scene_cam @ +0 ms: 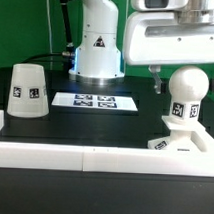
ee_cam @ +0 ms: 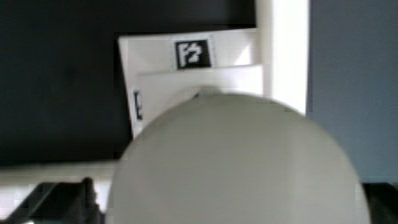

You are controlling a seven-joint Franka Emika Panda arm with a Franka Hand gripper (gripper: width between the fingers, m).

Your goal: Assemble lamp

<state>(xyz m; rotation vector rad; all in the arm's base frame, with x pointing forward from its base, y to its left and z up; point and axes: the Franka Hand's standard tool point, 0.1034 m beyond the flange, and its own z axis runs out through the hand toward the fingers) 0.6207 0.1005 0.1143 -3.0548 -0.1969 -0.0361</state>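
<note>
From my remote station I see a black table (scene_cam: 94, 130) edged by a white wall (scene_cam: 83, 161) along the lower frame, with open surface at centre. The marker board (scene_cam: 83, 99) lies mid-frame before the robot pedestal (scene_cam: 97, 45). The shade (scene_cam: 28, 91) stands at the left. At the right, the bulb (scene_cam: 185, 93) stands upright on the base (scene_cam: 174, 143). The gripper (scene_cam: 174, 79) hangs just above the bulb; it is wide open.
</note>
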